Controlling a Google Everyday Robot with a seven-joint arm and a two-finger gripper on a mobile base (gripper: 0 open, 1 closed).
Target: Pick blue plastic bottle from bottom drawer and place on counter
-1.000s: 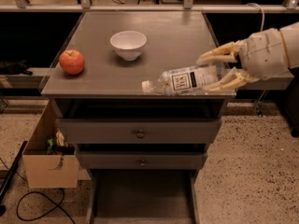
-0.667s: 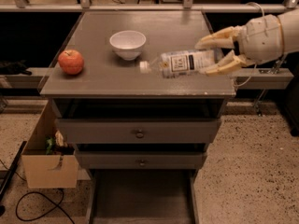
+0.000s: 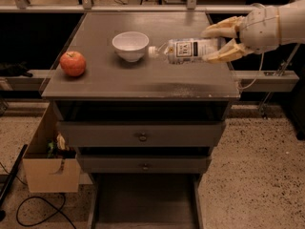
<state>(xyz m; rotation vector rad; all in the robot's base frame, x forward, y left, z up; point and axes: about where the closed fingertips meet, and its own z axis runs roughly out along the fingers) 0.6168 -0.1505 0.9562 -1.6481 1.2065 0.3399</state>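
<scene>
A: Position of the blue plastic bottle (image 3: 185,49)?

B: Horizontal over the counter (image 3: 143,82). The gripper (image 3: 210,45) clamps its base between both fingers. The cap points away from the gripper, just short of the white bowl (image 3: 130,45).

A: Change since a second ago?

B: Gripper and bottle moved from the counter's front right edge inward and farther back. Contact with the counter: none. The apple (image 3: 73,63) lies beyond the bowl, well apart from the gripper. The bottom drawer (image 3: 145,206) is unchanged, open far below.
</scene>
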